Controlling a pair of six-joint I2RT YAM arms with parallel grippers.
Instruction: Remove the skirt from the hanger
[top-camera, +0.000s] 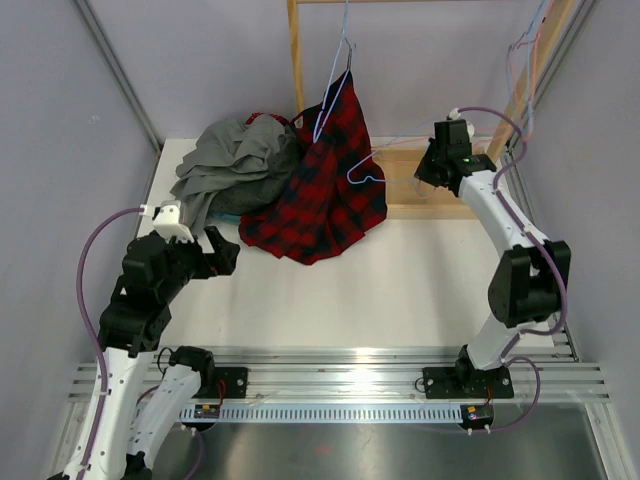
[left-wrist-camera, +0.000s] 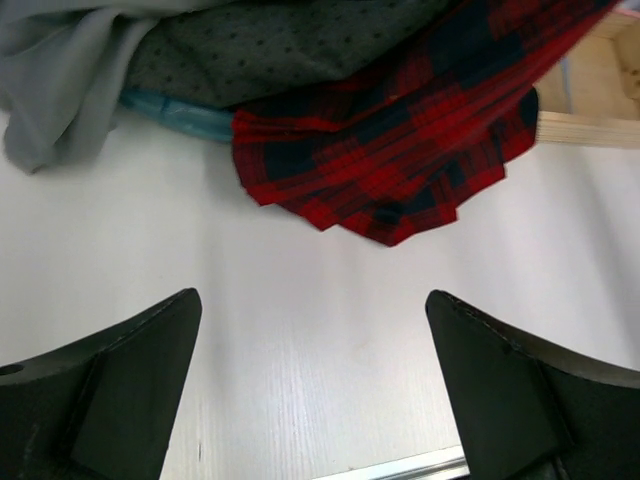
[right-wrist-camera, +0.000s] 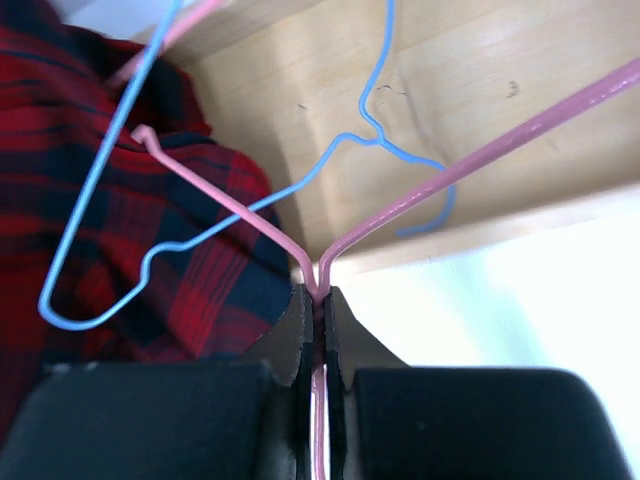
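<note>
Top view: I see the red-and-black plaid skirt (top-camera: 325, 185) hanging under a blue hanger (top-camera: 332, 105), its hem bunched on the white surface (top-camera: 400, 290) beside grey clothes (top-camera: 235, 165).

Left wrist: my left fingers (left-wrist-camera: 120, 390) are spread wide and hold nothing.

Right wrist: my right fingers (right-wrist-camera: 300, 335) are pinched tight on a pink hanger wire (right-wrist-camera: 450, 182).

The pink hanger (right-wrist-camera: 500, 156) hides its stem inside the right end effector (right-wrist-camera: 318, 305). The skirt (left-wrist-camera: 400, 130) overruns the left wrist view's far edge.

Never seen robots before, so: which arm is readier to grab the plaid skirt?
Left: the left gripper is open, facing the plaid skirt; the right gripper is clamped on a pink hanger.
</note>
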